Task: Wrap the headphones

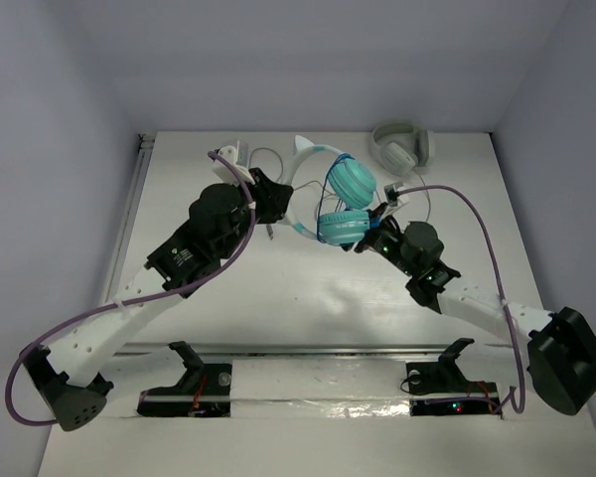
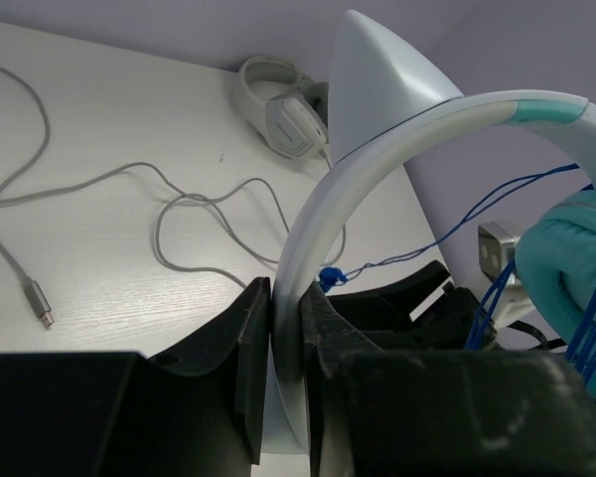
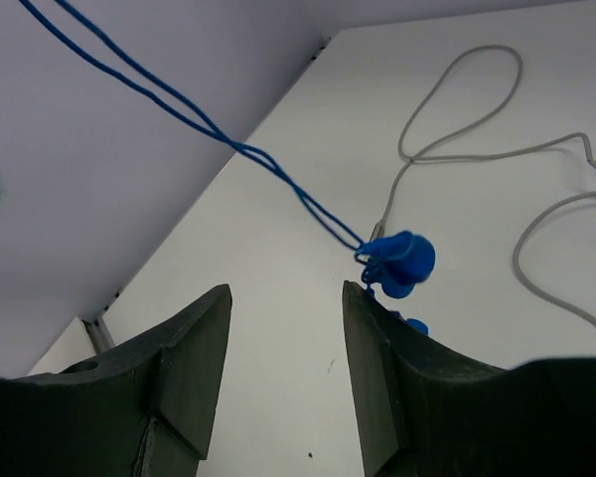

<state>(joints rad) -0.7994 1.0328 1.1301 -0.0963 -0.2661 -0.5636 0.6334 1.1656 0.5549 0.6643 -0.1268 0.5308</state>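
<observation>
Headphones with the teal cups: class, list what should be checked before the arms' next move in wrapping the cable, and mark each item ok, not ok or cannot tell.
1. Left gripper shut on the white headband: ok.
2. Right gripper open, ready to grasp: ok.
3. Blue cable between the right gripper's fingers: not ok; it runs beyond the tips, ungripped.
4. Blue knob on the cable free of those fingers: cannot tell; it sits close beside one.
5. Grey cable's plug flat on the table, apart from the headband: ok.
</observation>
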